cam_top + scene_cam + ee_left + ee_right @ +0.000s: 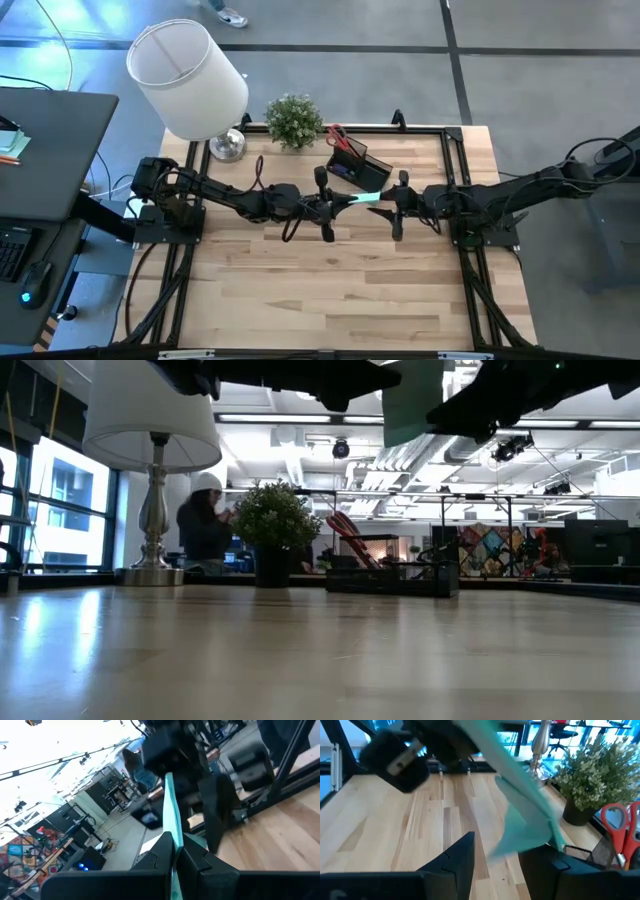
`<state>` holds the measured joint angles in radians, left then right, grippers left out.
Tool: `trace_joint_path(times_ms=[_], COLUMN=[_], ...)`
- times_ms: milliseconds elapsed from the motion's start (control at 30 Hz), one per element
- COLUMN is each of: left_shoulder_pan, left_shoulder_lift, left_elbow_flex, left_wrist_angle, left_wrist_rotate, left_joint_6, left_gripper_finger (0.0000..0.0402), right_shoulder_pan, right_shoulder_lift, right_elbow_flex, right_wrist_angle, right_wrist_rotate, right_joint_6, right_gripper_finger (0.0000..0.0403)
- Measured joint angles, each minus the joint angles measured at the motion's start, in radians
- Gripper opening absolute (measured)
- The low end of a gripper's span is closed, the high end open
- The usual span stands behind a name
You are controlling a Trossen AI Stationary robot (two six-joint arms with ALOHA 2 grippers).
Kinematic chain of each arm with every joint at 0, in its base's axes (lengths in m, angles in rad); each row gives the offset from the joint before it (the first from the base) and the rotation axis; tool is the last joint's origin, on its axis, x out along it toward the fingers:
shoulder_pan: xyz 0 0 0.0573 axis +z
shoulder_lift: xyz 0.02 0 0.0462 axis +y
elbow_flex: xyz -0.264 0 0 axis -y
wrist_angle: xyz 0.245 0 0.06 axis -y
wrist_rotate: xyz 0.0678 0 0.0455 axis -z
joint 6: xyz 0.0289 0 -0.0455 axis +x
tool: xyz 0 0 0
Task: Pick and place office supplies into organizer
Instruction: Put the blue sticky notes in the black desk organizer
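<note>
The mint-green sticky-note pad (368, 196) hangs in the air over the table's middle, between both grippers; in the low view the pad (412, 400) is well above the tabletop. My left gripper (348, 200) comes from the left and is shut on it. My right gripper (387, 203) comes from the right, open, with a finger on each side of the pad's other end (520, 820). The black organizer (360, 165) stands just beyond, near the far edge, with red-handled scissors (338, 135) sticking up out of it. My left gripper (174, 847) pinches the pad by its left edge (170, 827) between both fingers, coming level from the table's left. The pad stands on edge, lifted clear, reaching out toward the right gripper. My right gripper: its fingers (462, 855) flank the pad; whether one touches it, I cannot tell.
A small potted plant (294, 120) and a lamp with a white shade (190, 80) stand at the far edge, left of the organizer (395, 575). Bare wood lies toward the near edge. A person (205, 525) stands in the room beyond the table.
</note>
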<state>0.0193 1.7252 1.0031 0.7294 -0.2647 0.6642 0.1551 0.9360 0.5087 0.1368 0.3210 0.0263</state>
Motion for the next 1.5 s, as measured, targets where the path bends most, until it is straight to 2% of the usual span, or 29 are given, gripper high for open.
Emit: trace_joint_path(times_ms=[233,633,867,1033,1300,1500], left_shoulder_pan=[0.000,0.000,0.000,0.000,0.000,0.000], left_shoulder_lift=[0.000,0.000,0.000,0.001,0.001,0.001], left_elbow_flex=[0.000,0.000,0.000,0.000,0.000,0.000], left_wrist_angle=[0.004,-0.023,-0.024,-0.033,-0.033,-0.033], left_wrist_rotate=[0.004,-0.039,-0.038,0.012,0.019,0.022], left_joint_6=[-0.011,0.022,0.040,0.039,0.038,0.035], left_gripper_finger=[0.0000,0.0000,0.0000,0.0000,0.0000,0.0000], right_shoulder_pan=[-0.031,-0.064,-0.064,-0.081,-0.110,-0.116], right_shoulder_lift=[0.084,0.090,0.090,0.091,0.092,0.093], right_elbow_flex=[0.000,0.000,0.000,0.000,0.000,0.000], right_wrist_angle=[0.022,0.101,0.145,0.178,0.139,0.159], right_wrist_rotate=[0.007,-0.120,-0.121,-0.115,-0.113,-0.134], right_joint_6=[-0.022,-0.037,-0.004,0.003,0.044,0.010], right_gripper_finger=[0.0138,0.0138,0.0138,0.0138,0.0138,0.0138])
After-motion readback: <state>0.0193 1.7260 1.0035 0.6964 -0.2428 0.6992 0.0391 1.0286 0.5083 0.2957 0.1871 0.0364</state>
